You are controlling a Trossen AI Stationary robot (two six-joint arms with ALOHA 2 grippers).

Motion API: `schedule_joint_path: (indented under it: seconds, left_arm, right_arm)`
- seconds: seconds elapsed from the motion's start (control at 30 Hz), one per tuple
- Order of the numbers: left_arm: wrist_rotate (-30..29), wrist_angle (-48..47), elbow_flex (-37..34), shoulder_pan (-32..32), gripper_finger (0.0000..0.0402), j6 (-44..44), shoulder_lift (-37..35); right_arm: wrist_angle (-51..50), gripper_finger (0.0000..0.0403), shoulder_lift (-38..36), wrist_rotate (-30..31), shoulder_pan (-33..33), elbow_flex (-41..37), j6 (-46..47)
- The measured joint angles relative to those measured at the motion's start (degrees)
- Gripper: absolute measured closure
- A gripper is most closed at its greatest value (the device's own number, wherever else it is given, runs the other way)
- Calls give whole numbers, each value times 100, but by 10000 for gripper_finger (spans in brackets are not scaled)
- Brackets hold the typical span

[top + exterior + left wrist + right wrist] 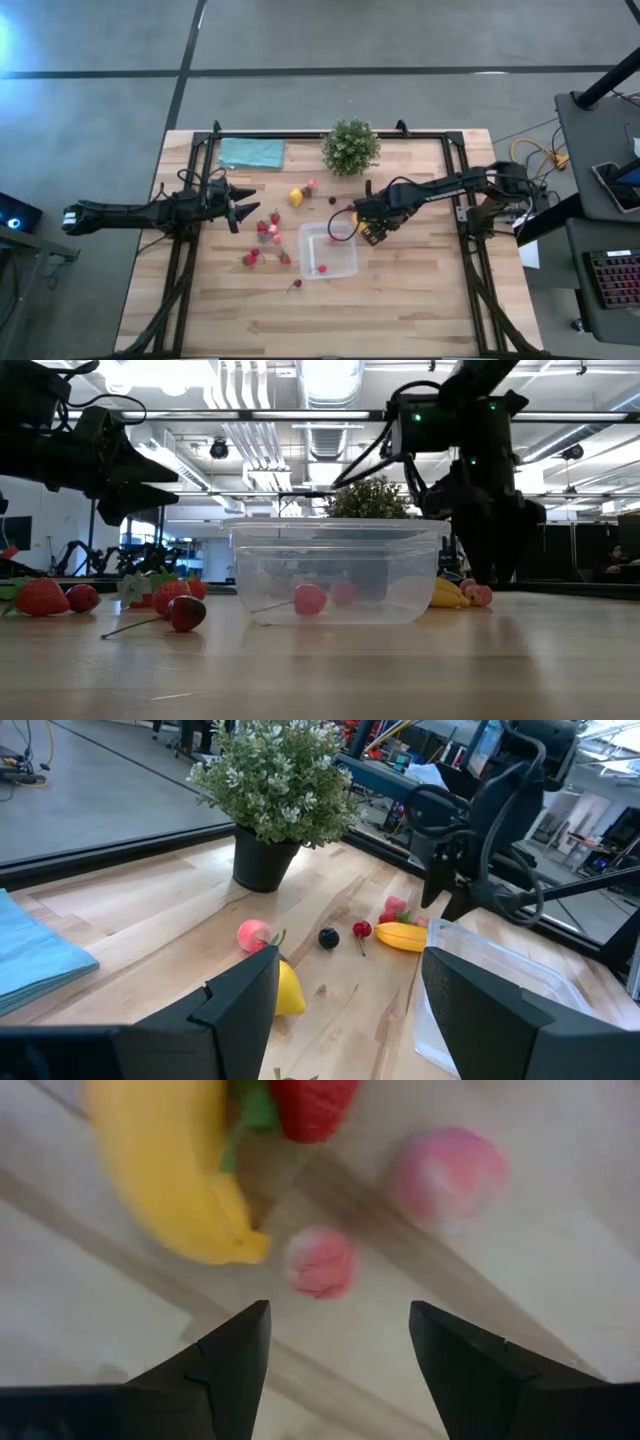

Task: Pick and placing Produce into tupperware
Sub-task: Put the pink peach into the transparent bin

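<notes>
The clear tupperware [328, 250] stands mid-table with two small pink pieces [310, 598] inside. My right gripper [370, 232] is open and points down just off its far right corner. It hovers over a small pink piece [320, 1260], beside the banana [170, 1180], a strawberry [310, 1105] and a larger pink piece [450, 1170]. My left gripper [238, 213] is open and empty, above the table left of the strawberries [270, 228]. The lemon [288, 990], a pink piece [255, 934] and a dark piece [328, 937] lie ahead of it.
A bushy potted plant [350, 147] stands at the far middle and a teal cloth [250, 152] lies at the far left. More strawberries [250, 258] and a stemmed cherry [186, 612] lie left and near of the tupperware. A black frame runs along the table's left, right and far sides.
</notes>
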Motion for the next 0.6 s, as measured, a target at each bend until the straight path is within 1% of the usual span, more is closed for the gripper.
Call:
schedule_joint_path:
  seconds: [0.07,0.37,0.6]
  left_arm:
    - [0,0,-2,0,168,-2,-2]
    - [0,2,0,2,168,-2,-9]
    - [0,2,0,2,168,-2,0]
  right_arm:
    - [35,171,-10,41,-9,-75,-43]
    - [837,185,13,39,-9,-170,-207]
    - [867,198,132,174,-7,-285,-121]
